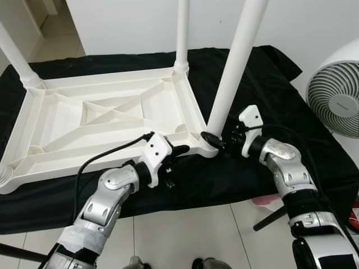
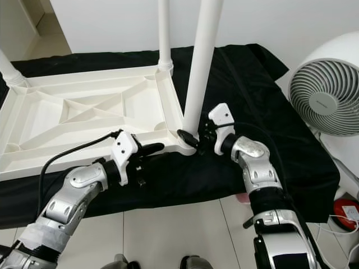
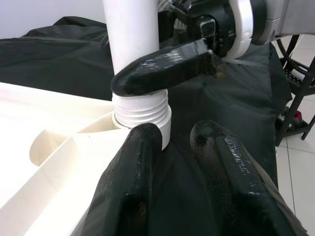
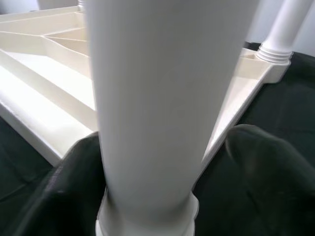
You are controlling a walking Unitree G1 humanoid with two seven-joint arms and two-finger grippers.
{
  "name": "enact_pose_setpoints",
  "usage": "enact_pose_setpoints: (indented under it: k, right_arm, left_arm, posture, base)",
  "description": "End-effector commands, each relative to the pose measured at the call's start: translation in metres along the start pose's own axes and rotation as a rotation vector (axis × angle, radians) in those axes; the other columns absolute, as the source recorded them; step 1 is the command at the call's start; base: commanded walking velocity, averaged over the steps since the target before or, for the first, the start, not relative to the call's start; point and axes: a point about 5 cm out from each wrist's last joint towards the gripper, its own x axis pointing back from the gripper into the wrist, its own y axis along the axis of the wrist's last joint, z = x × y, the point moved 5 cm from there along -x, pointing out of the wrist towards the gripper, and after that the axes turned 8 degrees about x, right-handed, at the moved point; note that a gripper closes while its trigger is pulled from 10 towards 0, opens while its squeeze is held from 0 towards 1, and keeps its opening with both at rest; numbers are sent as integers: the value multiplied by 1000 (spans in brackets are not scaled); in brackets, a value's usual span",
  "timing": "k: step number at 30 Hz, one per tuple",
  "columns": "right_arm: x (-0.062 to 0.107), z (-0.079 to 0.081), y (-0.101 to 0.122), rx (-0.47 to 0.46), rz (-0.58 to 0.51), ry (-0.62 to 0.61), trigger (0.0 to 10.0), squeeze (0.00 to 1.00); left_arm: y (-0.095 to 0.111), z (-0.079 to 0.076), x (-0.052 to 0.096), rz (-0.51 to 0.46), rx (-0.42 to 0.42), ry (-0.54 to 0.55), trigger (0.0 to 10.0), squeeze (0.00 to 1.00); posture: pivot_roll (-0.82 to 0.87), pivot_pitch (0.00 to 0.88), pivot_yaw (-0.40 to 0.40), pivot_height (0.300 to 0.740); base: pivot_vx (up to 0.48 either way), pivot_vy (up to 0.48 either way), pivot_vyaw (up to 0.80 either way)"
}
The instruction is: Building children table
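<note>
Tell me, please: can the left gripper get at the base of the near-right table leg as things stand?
Probably yes. The left gripper lies at the tabletop edge beside that table leg, nothing between, but the right gripper already has its jaws around the base, leaving little room.

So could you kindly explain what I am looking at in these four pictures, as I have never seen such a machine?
It is a humanoid robot assembling a child's table. The two wide pictures come from cameras in its head, looking down; the two close ones come from cameras on its wrists. A white table top lies upside down on a black cloth, with legs standing up from its corners. The right hand has its fingers around the base of the near leg, at the corner socket. The left hand rests open at the table's edge beside that corner. A white fan stands to the right.
</note>
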Motion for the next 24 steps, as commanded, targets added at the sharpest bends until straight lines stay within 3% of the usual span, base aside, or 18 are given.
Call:
enact_pose_setpoints:
  k: [1, 2, 3, 15, 16, 24]
  right_arm:
    - [-5, 4, -4, 2, 14, 42, 3412, 0]
    - [-5, 4, -4, 2, 14, 42, 3412, 0]
    - [-6, 7, -6, -1, 18, 63, 0, 0]
    - [2, 13, -19, -47, 19, 93, 0, 0]
    - [3, 13, -19, -53, 16, 84, 10000, 0]
    - [-4, 12, -25, -116, 63, -110, 10000, 0]
  left_arm:
    - [-6, -4, 1, 21, -1, -17, 10000, 0]
    - [-6, -4, 1, 21, -1, -17, 10000, 0]
    - [-7, -4, 1, 24, -1, -17, 10000, 0]
    - [-11, -8, 1, 36, 1, -26, 10000, 0]
    - [-11, -8, 1, 37, 0, -27, 10000, 0]
    - [-12, -11, -1, 39, 4, -36, 10000, 0]
  posture:
    - [-118, 59, 27, 740]
    - [-118, 59, 27, 740]
    - [-118, 59, 27, 740]
    - [-118, 63, 27, 740]
    - [-118, 63, 27, 740]
    - [-132, 79, 29, 740]
  base:
    - [0, 0, 0]
    - [0, 0, 0]
    - [0, 0, 0]
    - [0, 0, 0]
    - [0, 0, 0]
    - [0, 0, 0]
